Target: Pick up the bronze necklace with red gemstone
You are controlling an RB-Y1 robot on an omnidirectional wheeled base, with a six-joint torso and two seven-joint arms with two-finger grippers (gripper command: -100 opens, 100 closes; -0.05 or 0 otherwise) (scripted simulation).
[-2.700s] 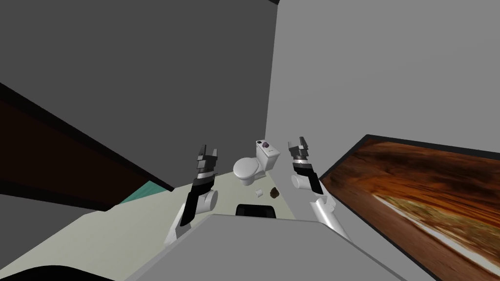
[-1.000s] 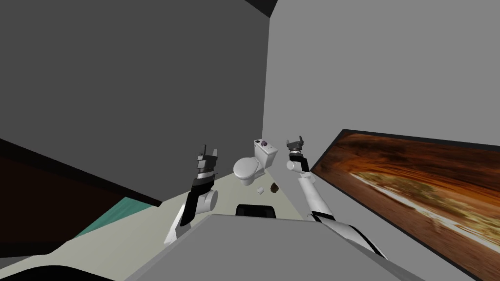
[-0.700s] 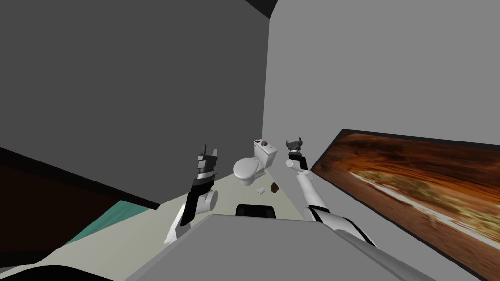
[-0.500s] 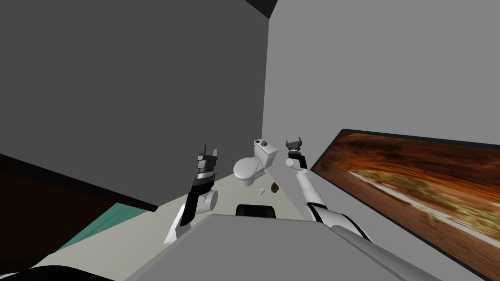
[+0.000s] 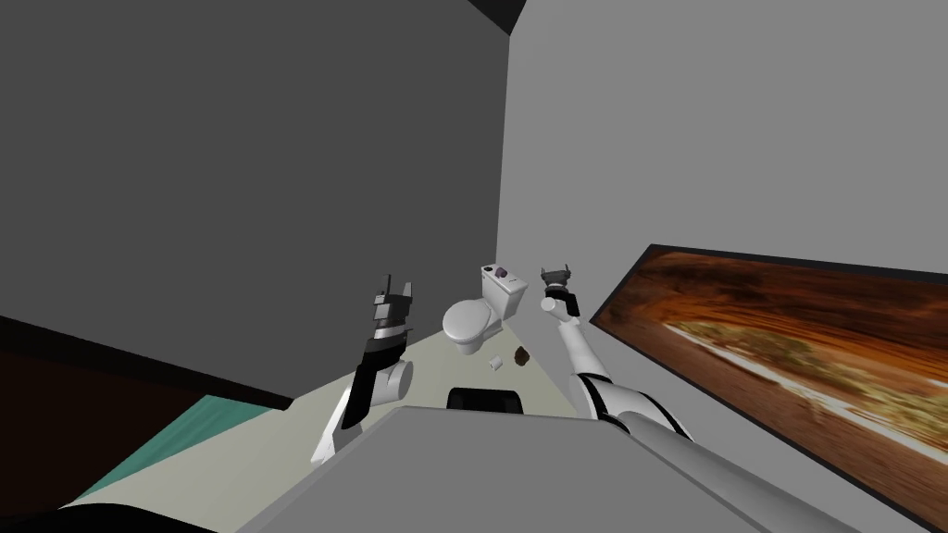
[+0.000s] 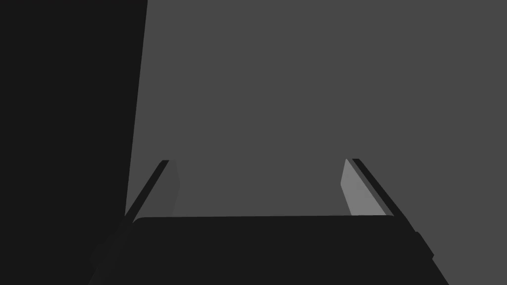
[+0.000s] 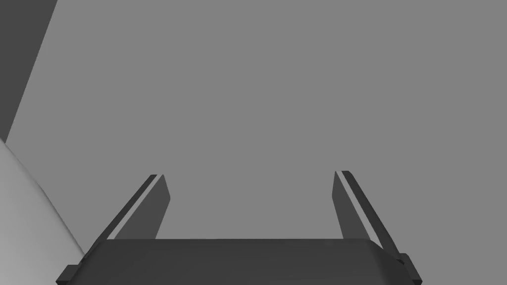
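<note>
Left gripper [image 5: 396,285] and right gripper [image 5: 555,271] gape wide and empty, thin blade fingers raised, beside a smooth white toilet [image 5: 466,321]; the necklace [image 5: 501,273], a small dark purplish loop, lies on its boxy tank.

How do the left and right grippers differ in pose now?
The left gripper stands left of the toilet bowl on a bent arm; the right gripper sits on an outstretched arm, right of the tank, near the light grey wall. Both are open and hold nothing.
</note>
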